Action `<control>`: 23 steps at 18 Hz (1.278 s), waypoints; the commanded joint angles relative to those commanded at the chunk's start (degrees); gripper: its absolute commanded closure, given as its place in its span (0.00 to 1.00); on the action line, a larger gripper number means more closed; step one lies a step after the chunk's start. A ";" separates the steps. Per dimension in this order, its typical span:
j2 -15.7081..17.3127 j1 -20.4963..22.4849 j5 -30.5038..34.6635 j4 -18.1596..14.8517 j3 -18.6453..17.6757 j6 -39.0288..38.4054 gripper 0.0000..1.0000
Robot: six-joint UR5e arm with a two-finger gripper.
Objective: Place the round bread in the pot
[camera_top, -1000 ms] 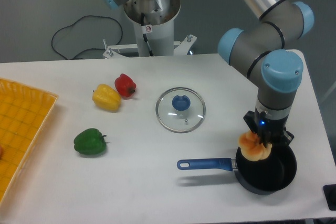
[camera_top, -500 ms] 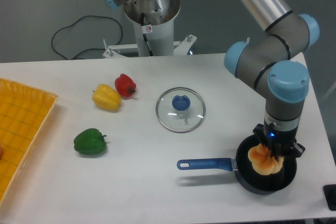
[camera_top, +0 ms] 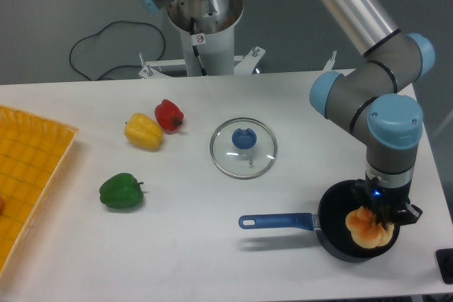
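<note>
Nearest, the round bread (camera_top: 367, 227) was held low inside the pot (camera_top: 338, 240), toward its right side, with the hand (camera_top: 383, 218) clamped on its upper right edge. It was judged light, soft and easily crushed, best pinched gently across its lobed top. Nothing else was seen in the pot. Farther back on the desk (camera_top: 212, 245), a glass lid (camera_top: 243, 148) lay apart

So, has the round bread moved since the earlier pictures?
Yes. The round bread, held in the tool, has moved right and down in the view, from the handle-side rim of the pot to inside it, toward its right side.
</note>
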 joint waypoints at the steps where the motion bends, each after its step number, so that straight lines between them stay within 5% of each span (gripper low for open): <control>1: 0.00 0.00 0.00 0.09 -0.09 0.00 0.42; 3: 0.09 0.00 0.09 1.05 -0.79 0.00 0.24; 11: 0.00 0.00 0.18 2.20 -1.41 0.00 0.19; 13: 0.61 -0.09 0.44 2.20 -2.45 0.00 0.03; 23: 15.37 3.50 0.01 2.11 -24.25 0.09 0.00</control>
